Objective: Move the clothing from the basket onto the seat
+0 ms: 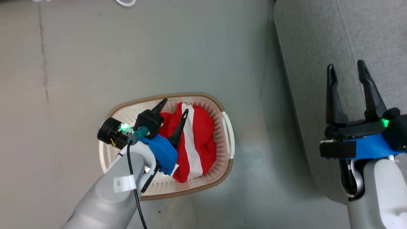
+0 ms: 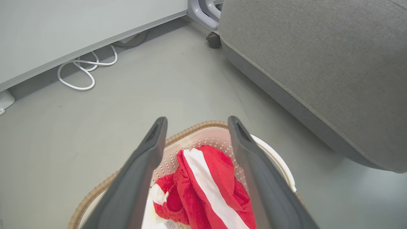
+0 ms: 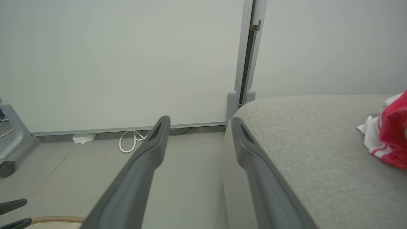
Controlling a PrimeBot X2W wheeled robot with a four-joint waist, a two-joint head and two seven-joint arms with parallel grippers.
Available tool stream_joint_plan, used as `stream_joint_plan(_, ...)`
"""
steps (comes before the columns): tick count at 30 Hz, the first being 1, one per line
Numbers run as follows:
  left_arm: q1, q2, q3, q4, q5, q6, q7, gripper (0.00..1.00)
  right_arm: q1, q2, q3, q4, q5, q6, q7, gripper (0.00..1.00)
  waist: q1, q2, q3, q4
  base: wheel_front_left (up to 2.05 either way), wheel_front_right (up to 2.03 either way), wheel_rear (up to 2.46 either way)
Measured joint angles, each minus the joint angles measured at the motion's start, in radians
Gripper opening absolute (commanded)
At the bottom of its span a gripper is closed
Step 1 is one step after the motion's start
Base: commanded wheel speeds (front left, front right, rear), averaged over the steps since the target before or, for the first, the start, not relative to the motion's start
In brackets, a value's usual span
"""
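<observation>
The white basket (image 1: 190, 94) with its brown rim stands on the floor left of the grey seat (image 1: 349, 31). In it lies bunched red clothing (image 1: 198, 136) with a broad white stripe. My left gripper (image 1: 175, 106) hangs open just above the clothing, and the stripe (image 2: 206, 178) shows between its fingers in the left wrist view. My right gripper (image 1: 346, 65) is open and empty over the seat's left edge. In the right wrist view another red and white garment (image 3: 392, 136) lies on the seat (image 3: 318, 143) at the far right.
Grey floor (image 1: 127, 47) surrounds the basket. A white cable (image 2: 82, 70) loops along the base of the wall panel. A caster wheel (image 2: 213, 39) sits by the seat's far corner. The left gripper's fingertips (image 3: 12, 206) and the basket rim (image 3: 57, 219) appear low left in the right wrist view.
</observation>
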Motion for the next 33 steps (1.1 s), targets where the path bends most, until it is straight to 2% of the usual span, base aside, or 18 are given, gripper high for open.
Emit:
stream_joint_plan(11, -0.131, 0.0, -0.137, 0.191, -0.092, 0.0, 0.0, 1.0, -0.073, 0.0, 0.015, -0.026, 0.001, 0.0, 0.0, 1.0, 0.0, 0.0, 0.173, -0.029, 0.0, 0.0, 0.0)
stream_joint_plan(19, -0.202, -0.002, -0.233, 0.29, -0.175, 0.0, 0.052, 1.0, -0.123, 0.0, 0.023, -0.045, 0.002, 0.0, 0.0, 1.0, -0.0001, 0.0, 0.278, -0.044, 0.0, 0.0, 0.0)
stream_joint_plan(26, -0.256, 0.009, -0.283, 0.348, -0.235, 0.0, 0.117, 1.0, -0.155, 0.0, 0.027, -0.066, -0.002, 0.0, 0.0, 1.0, 0.0, 0.0, 0.363, -0.051, 0.0, 0.0, 0.0)
stream_joint_plan(33, -0.307, 0.012, -0.294, 0.374, -0.291, 0.0, 0.121, 1.0, -0.174, 0.0, 0.023, -0.087, -0.015, 0.0, 0.0, 1.0, -0.0001, 0.0, 0.437, -0.049, 0.0, 0.0, 0.0)
